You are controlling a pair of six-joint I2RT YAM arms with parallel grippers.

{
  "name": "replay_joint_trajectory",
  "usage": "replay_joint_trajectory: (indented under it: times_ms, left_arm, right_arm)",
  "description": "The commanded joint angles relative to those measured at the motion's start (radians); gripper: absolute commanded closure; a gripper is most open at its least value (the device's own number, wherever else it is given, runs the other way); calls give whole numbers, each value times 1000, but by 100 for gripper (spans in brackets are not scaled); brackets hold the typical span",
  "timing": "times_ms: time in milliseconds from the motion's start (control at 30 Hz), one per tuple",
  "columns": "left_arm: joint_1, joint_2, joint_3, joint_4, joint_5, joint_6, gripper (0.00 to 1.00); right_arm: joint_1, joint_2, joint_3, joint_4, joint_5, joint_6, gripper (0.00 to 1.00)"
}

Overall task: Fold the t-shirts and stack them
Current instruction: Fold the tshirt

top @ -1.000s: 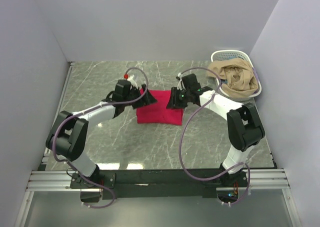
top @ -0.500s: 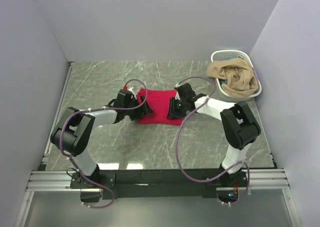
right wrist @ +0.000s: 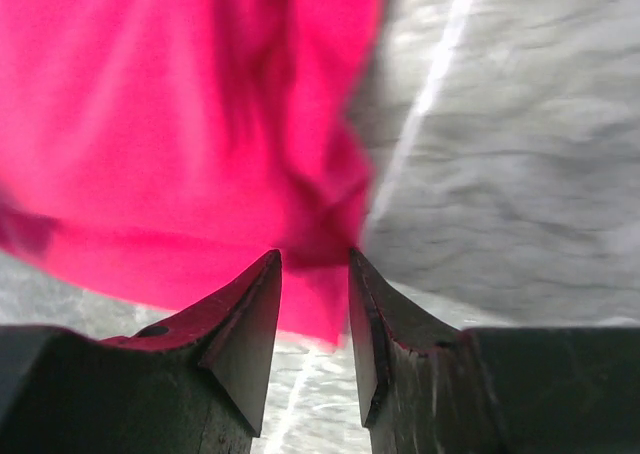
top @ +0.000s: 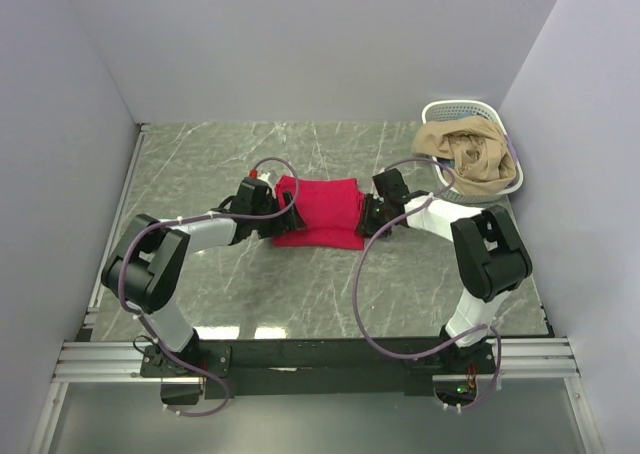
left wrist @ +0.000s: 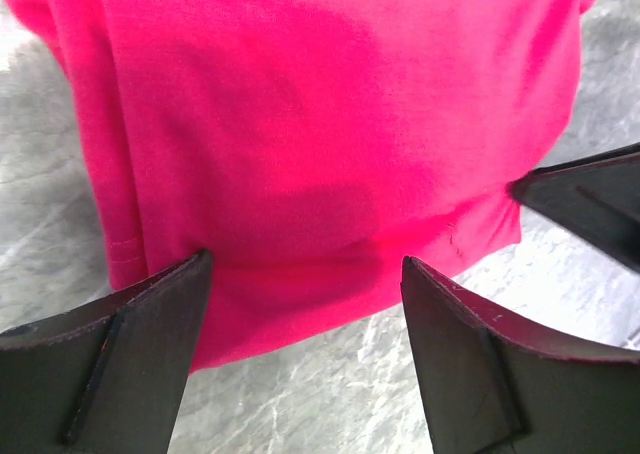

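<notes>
T-shirt [top: 318, 212] could unfold if the narrow-gapped right gripper [right wrist: 313, 258], hold unclear, snags its hem; left gripper [left wrist: 305, 264] gapes empty.

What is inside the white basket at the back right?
A crumpled heap of tan cloth fills the basket and hangs over its left rim. The cloth covers anything beneath it, including the basket's floor, and I cannot tell how many garments it is.
</notes>
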Motion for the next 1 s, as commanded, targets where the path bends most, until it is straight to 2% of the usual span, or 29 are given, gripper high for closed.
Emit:
replay_joint_trajectory:
  times_ms: [0, 200, 333, 400, 567, 733, 967]
  left_arm:
    - [10, -5, -4, -127, -98, 68, 16]
    - [9, -79, -4, -62, -27, 69, 16]
    - [7, -134, 25, -47, -30, 73, 15]
    - [7, -159, 54, -56, -65, 73, 15]
    - [18, -136, 162, -116, -175, 92, 12]
    - [67, -53, 205, -96, -159, 77, 12]
    - [125, 30, 242, -82, -138, 85, 12]
  right_arm:
    - [-35, -11, -41, -60, 90, -40, 59]
    - [-37, -135, -58, 22, 10, -92, 57]
    - [-49, -151, -17, 37, -10, -102, 47]
    - [-70, -139, 18, 45, -33, -106, 43]
    - [-118, -39, 138, 45, -108, -91, 39]
    - [-152, 58, 231, 57, -174, -88, 38]
    - [-187, 131, 275, 66, -247, -79, 37]
